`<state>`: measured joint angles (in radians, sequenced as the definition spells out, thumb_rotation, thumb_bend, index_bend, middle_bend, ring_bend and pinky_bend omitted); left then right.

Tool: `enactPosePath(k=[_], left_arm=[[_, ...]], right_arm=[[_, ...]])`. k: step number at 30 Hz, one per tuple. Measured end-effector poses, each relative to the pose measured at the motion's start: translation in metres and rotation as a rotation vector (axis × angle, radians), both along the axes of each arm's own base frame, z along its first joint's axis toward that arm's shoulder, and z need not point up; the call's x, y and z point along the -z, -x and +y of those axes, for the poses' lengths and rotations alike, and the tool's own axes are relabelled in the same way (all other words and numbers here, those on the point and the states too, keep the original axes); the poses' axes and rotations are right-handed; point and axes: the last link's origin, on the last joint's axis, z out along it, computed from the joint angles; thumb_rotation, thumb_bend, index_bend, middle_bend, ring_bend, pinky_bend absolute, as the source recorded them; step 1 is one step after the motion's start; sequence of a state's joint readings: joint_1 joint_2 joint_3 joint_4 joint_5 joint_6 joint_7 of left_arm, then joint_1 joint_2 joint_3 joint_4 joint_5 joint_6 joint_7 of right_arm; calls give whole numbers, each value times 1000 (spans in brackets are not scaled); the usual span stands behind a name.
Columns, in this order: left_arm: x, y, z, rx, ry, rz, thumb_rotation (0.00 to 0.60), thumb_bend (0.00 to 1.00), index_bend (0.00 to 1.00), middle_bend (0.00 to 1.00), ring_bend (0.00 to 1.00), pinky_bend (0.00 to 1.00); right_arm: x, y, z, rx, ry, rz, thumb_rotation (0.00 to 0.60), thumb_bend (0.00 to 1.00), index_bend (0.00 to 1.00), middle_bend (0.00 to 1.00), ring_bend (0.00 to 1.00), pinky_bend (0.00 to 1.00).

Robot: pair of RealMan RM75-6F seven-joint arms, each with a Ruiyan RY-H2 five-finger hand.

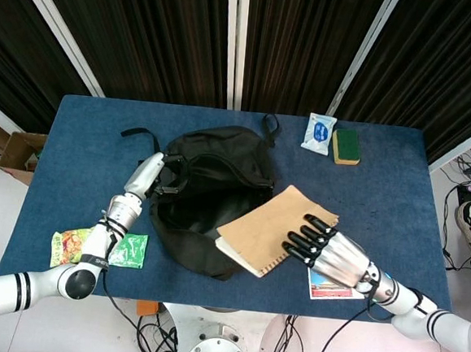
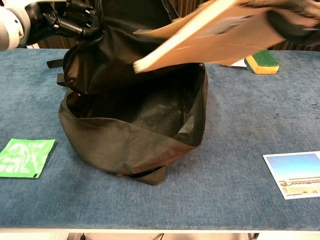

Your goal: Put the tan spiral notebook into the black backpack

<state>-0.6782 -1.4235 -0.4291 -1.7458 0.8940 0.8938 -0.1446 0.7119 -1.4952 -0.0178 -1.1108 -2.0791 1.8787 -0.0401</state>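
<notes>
The black backpack (image 1: 209, 194) lies in the middle of the blue table with its mouth open toward the robot; its dark inside (image 2: 145, 112) shows in the chest view. My left hand (image 1: 148, 176) grips the bag's upper rim at the left and holds it up, also seen as the left hand (image 2: 60, 17) in the chest view. My right hand (image 1: 331, 253) holds the tan spiral notebook (image 1: 274, 228) in the air, tilted, its near corner over the bag's right side. In the chest view the notebook (image 2: 200, 37) hangs above the opening.
A postcard (image 1: 334, 288) lies on the table under my right hand. A green sponge (image 1: 345, 145) and a white packet (image 1: 318, 133) sit at the back right. A green sachet (image 1: 132, 251) and a snack bag (image 1: 71, 245) lie at the front left.
</notes>
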Motion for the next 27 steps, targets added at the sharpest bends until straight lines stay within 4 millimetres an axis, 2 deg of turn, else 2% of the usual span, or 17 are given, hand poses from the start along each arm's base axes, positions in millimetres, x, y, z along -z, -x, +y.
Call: enactPosePath(k=[6,9,16,21,27], left_arm=[[-11,-6,5,-6,29,-35,600,463,553,574,489,393],[-14,-6,4,-7,47,-48,600,463,553,574,490,393],[-15,-5,2,-7,85,-79,600,464,553,571,490,393],[-17,-3,4,-24,94,-118,600,463,553,566,490,394],[-26,-2,3,-23,95,-147,600,462,553,561,490,398]], right_arm=[[29,-42,-15,-90,-51,48,600,589,946,823,669,537],[44,-50,-23,-90,-79,62,600,587,946,823,668,553],[82,-59,-40,-74,-135,86,600,584,956,831,677,635],[108,-67,-42,-64,-200,51,600,584,978,844,691,693],[121,-65,-52,-41,-203,76,600,583,978,845,695,733]])
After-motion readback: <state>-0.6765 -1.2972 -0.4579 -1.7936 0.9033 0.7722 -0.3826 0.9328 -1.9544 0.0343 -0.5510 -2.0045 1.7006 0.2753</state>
